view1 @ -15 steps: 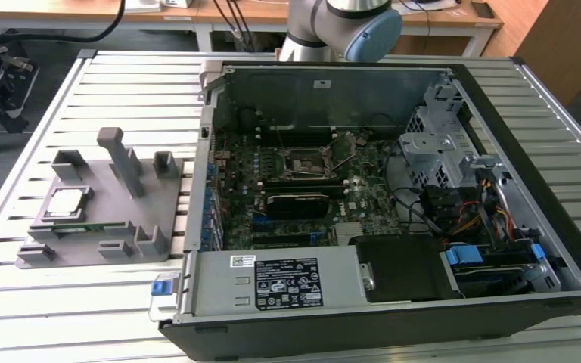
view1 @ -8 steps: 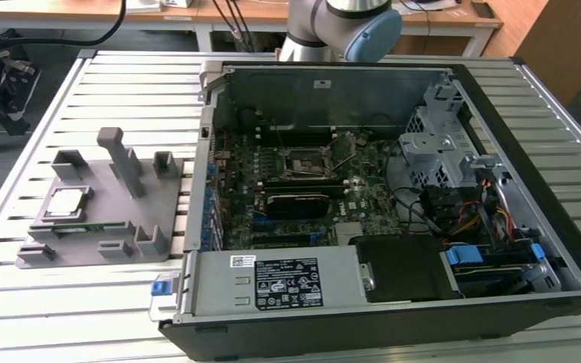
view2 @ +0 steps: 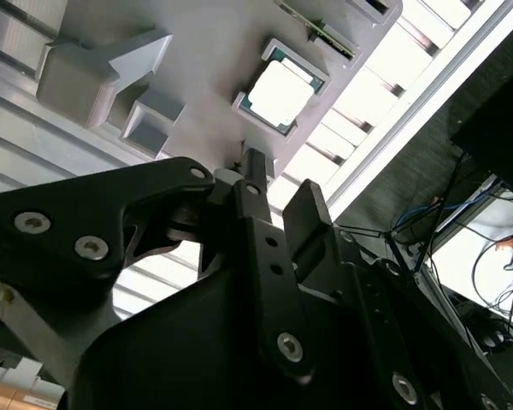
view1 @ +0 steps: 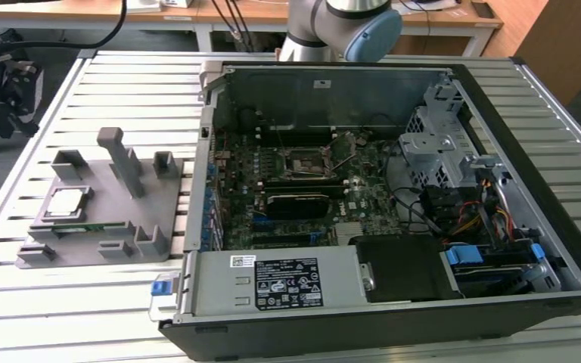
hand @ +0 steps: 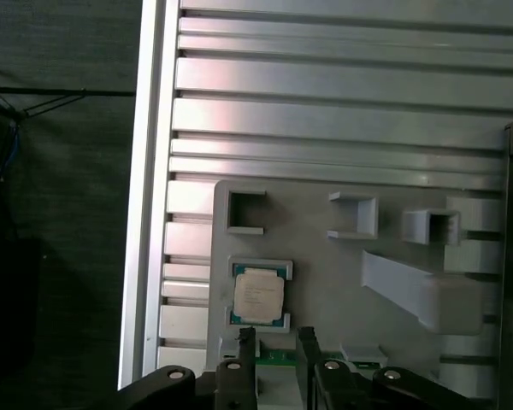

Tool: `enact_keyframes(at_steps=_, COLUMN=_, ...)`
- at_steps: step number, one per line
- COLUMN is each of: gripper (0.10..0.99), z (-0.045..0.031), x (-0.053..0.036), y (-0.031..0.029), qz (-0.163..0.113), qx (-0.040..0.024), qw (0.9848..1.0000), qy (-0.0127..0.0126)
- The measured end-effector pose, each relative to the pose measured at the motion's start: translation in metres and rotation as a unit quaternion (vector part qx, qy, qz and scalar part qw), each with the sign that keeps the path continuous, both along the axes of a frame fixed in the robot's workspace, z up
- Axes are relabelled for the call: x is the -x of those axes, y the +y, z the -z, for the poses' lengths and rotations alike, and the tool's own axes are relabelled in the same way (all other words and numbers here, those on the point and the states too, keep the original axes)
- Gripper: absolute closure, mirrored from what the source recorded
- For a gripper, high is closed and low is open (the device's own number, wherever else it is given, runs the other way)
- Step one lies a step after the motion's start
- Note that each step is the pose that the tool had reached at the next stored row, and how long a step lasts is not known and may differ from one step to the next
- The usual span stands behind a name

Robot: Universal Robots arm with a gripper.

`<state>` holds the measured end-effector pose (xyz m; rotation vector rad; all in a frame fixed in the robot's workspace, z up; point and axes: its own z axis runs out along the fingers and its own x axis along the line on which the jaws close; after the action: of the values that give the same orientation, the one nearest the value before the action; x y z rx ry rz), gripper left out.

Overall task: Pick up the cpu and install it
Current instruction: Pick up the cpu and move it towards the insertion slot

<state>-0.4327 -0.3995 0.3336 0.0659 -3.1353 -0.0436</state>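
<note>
High above the cpu (hand: pixel 258 295) in its holder (hand: pixel 325 273), your tool (hand: pixel 276 335) hangs spread, empty; an off-centre drop could chip it.

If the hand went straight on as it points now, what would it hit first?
Likely the cpu, seated in the grey holder: in both wrist views the open hand points at it, nothing between. Depth is unclear; the green memory stick beside it might come first.

No legible txt (label (view1: pixel 288 281) too tiny).
</note>
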Motion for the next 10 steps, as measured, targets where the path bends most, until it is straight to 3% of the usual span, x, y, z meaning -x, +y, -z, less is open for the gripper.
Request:
enact_keyframes(at_steps=2, gripper=0.678, z=0.001, x=0.0003, y=-0.0004, qz=0.0, qx=0.0002, qw=1.0, qy=0.0001)
enact_keyframes(at_steps=4, gripper=0.678, z=0.0023, x=0.0007, y=-0.0014, qz=0.0, qx=0.0001, qw=1.0, qy=0.0)
enact_keyframes(at_steps=5, gripper=0.616, z=0.0032, x=0.0009, y=-0.0016, qz=0.0, qx=0.0001, qw=1.0, qy=0.0)
enact_keyframes(at_steps=10, gripper=0.616, z=0.0072, x=0.0021, y=-0.0027, qz=0.0, qx=0.0002, qw=1.0, qy=0.0001)
